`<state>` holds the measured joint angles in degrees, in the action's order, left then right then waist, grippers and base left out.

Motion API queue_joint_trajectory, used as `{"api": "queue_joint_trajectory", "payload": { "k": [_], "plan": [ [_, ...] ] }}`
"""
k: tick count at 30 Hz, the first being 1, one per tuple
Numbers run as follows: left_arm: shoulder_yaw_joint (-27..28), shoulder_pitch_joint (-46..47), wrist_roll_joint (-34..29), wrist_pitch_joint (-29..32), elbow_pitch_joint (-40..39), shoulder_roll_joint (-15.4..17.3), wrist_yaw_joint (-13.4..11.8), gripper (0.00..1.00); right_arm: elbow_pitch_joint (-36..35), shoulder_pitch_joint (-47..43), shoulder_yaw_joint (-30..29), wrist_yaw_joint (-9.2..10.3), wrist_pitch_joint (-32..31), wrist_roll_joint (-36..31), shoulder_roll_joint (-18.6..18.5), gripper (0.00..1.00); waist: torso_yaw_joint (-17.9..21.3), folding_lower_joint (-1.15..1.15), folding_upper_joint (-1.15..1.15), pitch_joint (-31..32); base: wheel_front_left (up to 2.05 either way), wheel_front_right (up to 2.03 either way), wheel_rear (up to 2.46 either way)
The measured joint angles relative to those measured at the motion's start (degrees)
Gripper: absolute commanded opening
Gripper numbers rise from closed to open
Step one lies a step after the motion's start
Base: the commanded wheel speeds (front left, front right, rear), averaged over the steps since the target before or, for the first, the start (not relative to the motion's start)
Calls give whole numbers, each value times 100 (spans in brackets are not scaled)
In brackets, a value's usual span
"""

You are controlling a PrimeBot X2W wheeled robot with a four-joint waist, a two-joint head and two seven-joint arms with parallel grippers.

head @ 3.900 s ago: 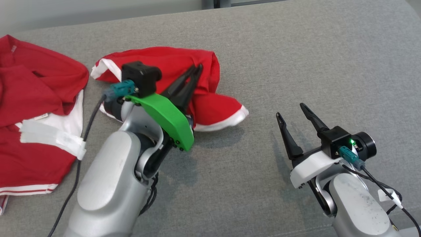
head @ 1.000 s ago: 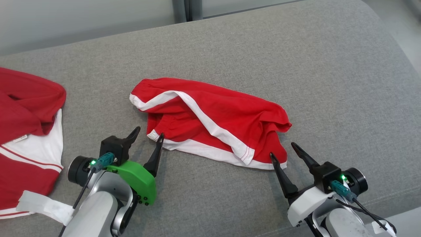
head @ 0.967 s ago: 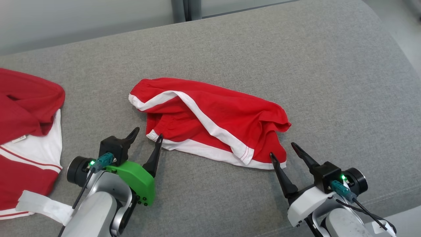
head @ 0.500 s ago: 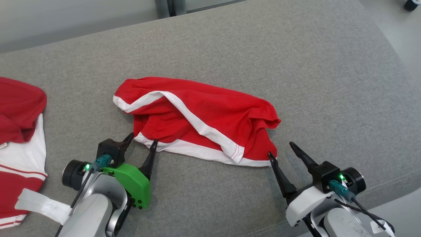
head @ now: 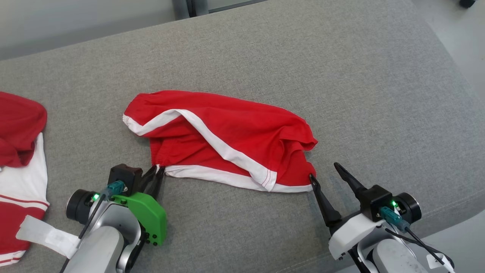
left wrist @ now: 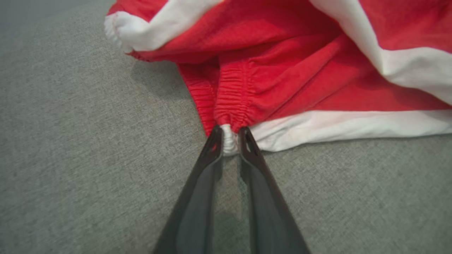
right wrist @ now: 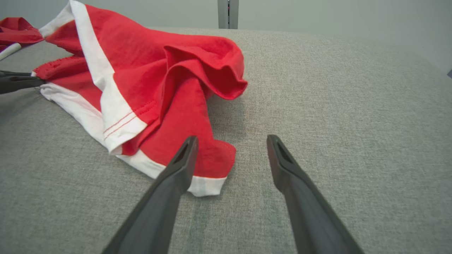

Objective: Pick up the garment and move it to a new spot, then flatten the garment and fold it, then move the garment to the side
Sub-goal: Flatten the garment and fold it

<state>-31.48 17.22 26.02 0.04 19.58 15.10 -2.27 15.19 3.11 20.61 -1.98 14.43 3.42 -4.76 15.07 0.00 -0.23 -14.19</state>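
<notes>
A pair of red shorts [head: 235, 136] with white trim lies crumpled in the middle of the grey couch cushion [head: 303, 57]. My left gripper [head: 157, 171] is shut on the shorts' near-left corner, where the white hem meets the gathered waistband [left wrist: 229, 137]. At the shorts' near-right corner my right gripper [head: 323, 170] stands open; in the right wrist view the white-edged corner [right wrist: 206, 183] lies just ahead of its left fingertip [right wrist: 189, 144], with the right fingertip [right wrist: 275, 144] over bare cushion.
Another red and white garment [head: 19, 151] lies at the far left of the cushion, with a white strap [head: 45, 235] near my left forearm. The cushion's right edge [head: 458, 87] drops to a pale floor. A wall runs behind.
My left gripper has shut on the shorts' near-left corner, and that corner has bunched. The head camera has shifted, sliding the scene leftward. The right gripper has moved across and a little lower, still open.
</notes>
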Motion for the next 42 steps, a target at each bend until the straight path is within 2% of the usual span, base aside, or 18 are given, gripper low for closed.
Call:
{"api": "queue_joint_trajectory", "payload": {
  "k": [4, 8, 15, 19, 22, 27, 32, 36, 42],
  "plan": [
    [-7, 0, 47, 48, 4, -4, 38, 0, 0, 0, -11, 0, 0, 0, 20, 100, -15, 0, 0, 12, 0, 0, 0],
    [-14, 0, 279, 197, -102, -113, 194, 0, -3, -3, -93, 15, 1, 5, 22, 100, -76, 0, 0, 37, 0, 0, 0],
    [-23, 36, 877, 455, -985, -330, 633, 0, -8, -17, -176, 56, 0, 7, 4, 100, -291, 0, 0, 74, 0, 0, 0],
    [44, 278, 1152, 617, -1606, -339, 732, 0, -2, -19, -156, 49, 0, 7, 12, 100, -435, 0, 0, 129, 0, 0, 0],
    [135, 413, 1624, 894, -1937, -434, 781, 0, 3, -19, -92, 3, 0, 5, 33, 100, -507, 0, 0, 204, 0, 0, 0],
    [292, 459, 2011, 1470, -2172, -399, 733, 0, 9, -19, 94, -55, 0, 5, 105, 100, -524, 0, 0, 326, 0, 0, 0],
    [568, 688, 2008, 1963, -2140, -74, 408, 0, 9, -21, 212, -104, 0, 5, 111, 100, -392, 0, 0, 334, 0, 0, 0],
    [756, 695, 1916, 2121, -2063, 148, 181, 0, 10, -52, 241, -153, 0, 5, 113, 100, -260, 0, 0, 294, 0, 0, 0],
    [896, 695, 1978, 2293, -2162, 188, 16, 0, 134, -198, 249, -177, 0, 14, 110, 100, -85, 0, 0, 169, 0, 0, 0]
  ]
}}
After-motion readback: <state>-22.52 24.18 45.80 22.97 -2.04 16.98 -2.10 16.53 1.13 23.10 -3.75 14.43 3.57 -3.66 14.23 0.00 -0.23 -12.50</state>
